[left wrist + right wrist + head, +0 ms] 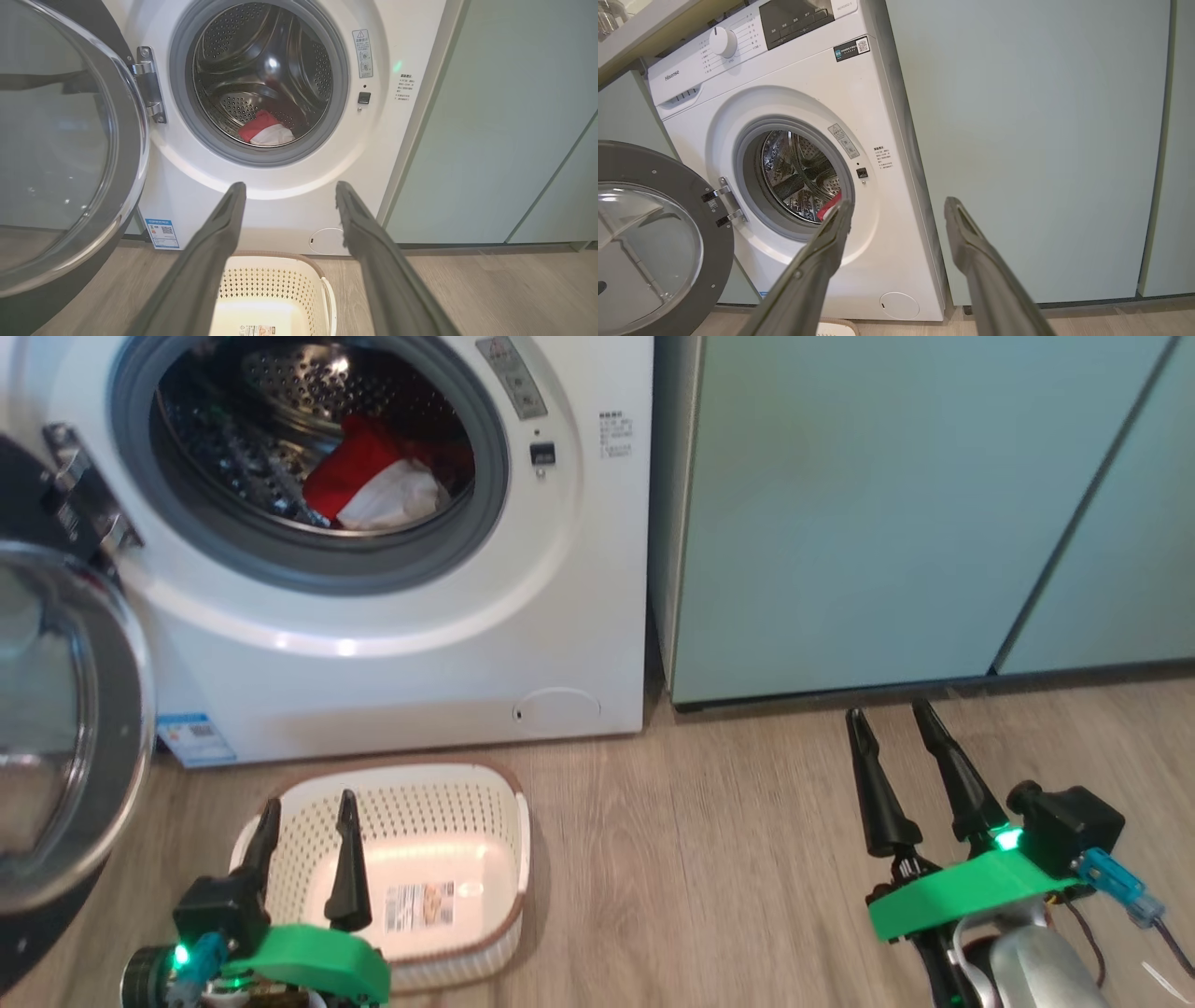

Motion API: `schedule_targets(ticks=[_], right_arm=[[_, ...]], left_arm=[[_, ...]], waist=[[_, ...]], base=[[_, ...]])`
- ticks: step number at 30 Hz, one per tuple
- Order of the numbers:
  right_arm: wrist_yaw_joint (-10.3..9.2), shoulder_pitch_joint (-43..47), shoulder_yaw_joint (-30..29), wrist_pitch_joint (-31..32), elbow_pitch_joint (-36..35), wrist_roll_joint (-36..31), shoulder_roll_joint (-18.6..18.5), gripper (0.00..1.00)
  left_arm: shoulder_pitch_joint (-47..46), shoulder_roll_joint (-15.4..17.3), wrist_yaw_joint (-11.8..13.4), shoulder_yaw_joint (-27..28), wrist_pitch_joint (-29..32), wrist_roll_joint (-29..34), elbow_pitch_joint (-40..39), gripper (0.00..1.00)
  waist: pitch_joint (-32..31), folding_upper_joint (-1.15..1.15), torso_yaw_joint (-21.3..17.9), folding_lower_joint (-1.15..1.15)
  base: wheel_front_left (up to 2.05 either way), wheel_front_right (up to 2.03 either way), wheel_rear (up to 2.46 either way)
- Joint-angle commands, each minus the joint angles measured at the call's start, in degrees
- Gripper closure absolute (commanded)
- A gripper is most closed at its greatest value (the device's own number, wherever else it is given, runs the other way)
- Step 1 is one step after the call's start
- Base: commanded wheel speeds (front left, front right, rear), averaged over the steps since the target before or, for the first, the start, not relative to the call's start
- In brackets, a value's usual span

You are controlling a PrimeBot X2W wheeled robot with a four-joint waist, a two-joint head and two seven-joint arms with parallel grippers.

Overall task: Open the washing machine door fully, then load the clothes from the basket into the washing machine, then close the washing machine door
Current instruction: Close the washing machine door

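From my station I see the washing machine door swung out on its hinge at the left of the washing machine, leaving the drum mouth uncovered. The clothes lie inside the drum near its lower front, red fabric with a white piece on top. The basket sits on the wooden floor just in front of the machine, below the drum opening, with the label sticker on its bottom in plain sight. My left gripper is low at the basket's near left side, its fingers spread wide and holding nothing; in its wrist view they point toward the machine front with the basket beneath them. My right gripper is well off to the right, above bare floor before the pale teal cabinets, fingers likewise wide apart and holding nothing.
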Motion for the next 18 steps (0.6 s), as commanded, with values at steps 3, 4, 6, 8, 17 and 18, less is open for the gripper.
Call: schedule_targets(ticks=[3, 4, 6, 8, 17, 18], right_arm=[[0.00, -1.14, 1.52, -0.37, -1.54, 0.31, -0.12, 0.00], [0.00, -1.16, 1.58, -0.37, -1.46, 0.30, -0.12, 0.00], [0.00, -1.20, 1.74, -0.37, -1.33, 0.28, -0.12, 0.00], [0.00, -1.23, 1.89, -0.37, -1.21, 0.26, -0.12, 0.00], [0.00, -1.37, 2.18, -0.37, -0.94, 0.04, -0.12, 0.00], [0.00, -1.38, 2.19, -0.37, -0.90, 0.00, -0.12, 0.00]], left_arm=[[-2.23, 0.06, 0.00, 1.86, -0.29, 1.10, -1.74, 0.00], [-2.19, 0.06, 0.02, 1.78, -0.29, 1.28, -1.62, 0.00], [-2.09, 0.06, 0.12, 1.66, -0.29, 1.79, -1.44, 0.00], [-2.01, 0.06, 0.09, 1.46, -0.29, 2.30, -1.26, 0.00], [-1.81, 0.06, 0.18, 1.26, -0.29, 2.57, -1.29, 0.00], [-1.78, 0.06, 0.21, 1.25, -0.29, 2.54, -1.29, 0.00]], waist=[[-0.09, 0.00, 0.19, 0.00], [-0.14, 0.00, 0.22, 0.00], [-0.19, 0.00, 0.22, 0.00], [-0.28, 0.00, 0.22, 0.00], [-0.60, 0.00, -0.05, 0.00], [-0.65, 0.00, -0.09, 0.00]], base=[[-1.92, 1.92, 0.00], [-1.65, 1.65, 0.00], [-1.44, 1.44, 0.00], [-1.17, 1.17, 0.00], [-0.34, 0.34, 0.00], [0.00, 0.00, 0.00]])
